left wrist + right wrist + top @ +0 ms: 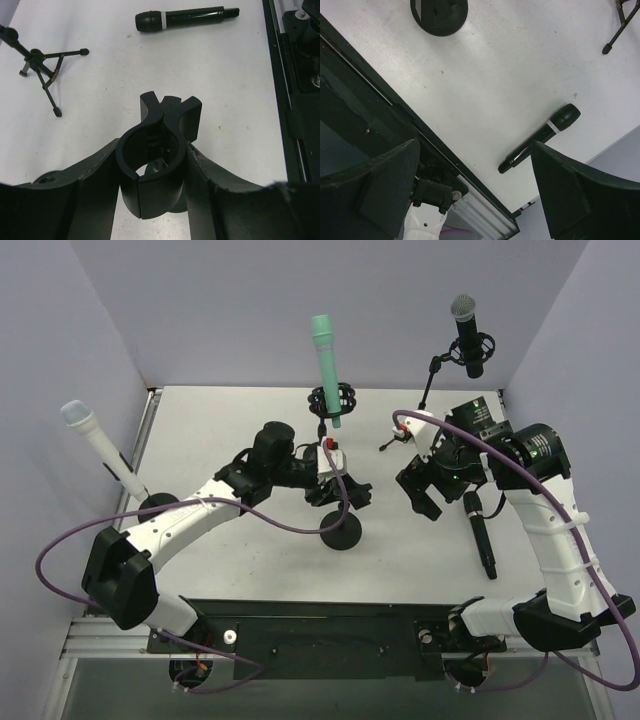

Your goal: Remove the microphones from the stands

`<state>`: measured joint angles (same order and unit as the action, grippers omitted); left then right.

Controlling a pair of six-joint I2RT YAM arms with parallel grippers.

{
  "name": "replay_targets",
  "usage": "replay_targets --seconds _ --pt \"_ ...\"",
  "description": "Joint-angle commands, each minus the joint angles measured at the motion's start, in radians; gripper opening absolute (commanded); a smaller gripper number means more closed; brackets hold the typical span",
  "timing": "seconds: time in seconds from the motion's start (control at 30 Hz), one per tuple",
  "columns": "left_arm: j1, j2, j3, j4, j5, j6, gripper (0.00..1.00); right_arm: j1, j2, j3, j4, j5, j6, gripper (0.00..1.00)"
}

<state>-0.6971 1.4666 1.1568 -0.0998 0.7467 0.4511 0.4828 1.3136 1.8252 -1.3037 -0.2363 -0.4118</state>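
The black microphone lies flat on the white table, right of centre, free of any holder; it also shows as the microphone and the microphone. The stand has a round black base, and its empty C-shaped clip sits between my left gripper's fingers. My left gripper is closed against both sides of that clip. My right gripper hovers open above the table just left of the microphone, nothing between its fingers.
A green microphone stands in a mount behind the stand. A black one with a silver head sits on a tripod at the back right. A white one leans at the left wall. The black front rail borders the table.
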Motion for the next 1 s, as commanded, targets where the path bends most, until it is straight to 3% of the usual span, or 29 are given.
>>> replay_targets --seconds 0.0,0.23,0.33,0.4,0.43,0.5,0.63,0.8,0.97 --pt "0.004 -0.087 0.009 0.047 -0.087 -0.084 0.46 -0.030 -0.016 -0.014 0.011 -0.003 0.024 0.87" --pt "0.030 -0.302 -0.127 0.043 -0.377 -0.121 0.40 -0.036 -0.007 -0.023 0.029 0.018 0.019 0.86" --pt "0.062 -0.356 -0.173 -0.004 -0.559 -0.092 0.27 -0.035 -0.001 -0.024 0.035 0.012 0.018 0.86" --pt "0.091 -0.368 -0.215 0.027 -0.709 -0.124 0.25 -0.036 0.009 -0.018 0.037 0.012 0.018 0.86" --pt "0.122 -0.371 -0.235 0.119 -0.837 -0.153 0.26 -0.036 0.013 -0.015 0.041 0.015 0.021 0.86" --pt "0.198 -0.355 -0.267 0.219 -0.950 -0.251 0.24 -0.038 0.022 -0.012 0.043 0.022 0.021 0.86" --pt "0.315 -0.272 -0.249 0.350 -0.969 -0.356 0.19 -0.035 0.035 0.006 0.044 0.012 0.024 0.85" --pt "0.360 -0.148 -0.161 0.483 -1.001 -0.341 0.18 -0.036 0.033 0.006 0.046 0.012 0.031 0.85" --pt "0.412 -0.006 -0.050 0.514 -1.050 -0.356 0.18 -0.036 0.019 -0.010 0.053 0.032 0.037 0.84"
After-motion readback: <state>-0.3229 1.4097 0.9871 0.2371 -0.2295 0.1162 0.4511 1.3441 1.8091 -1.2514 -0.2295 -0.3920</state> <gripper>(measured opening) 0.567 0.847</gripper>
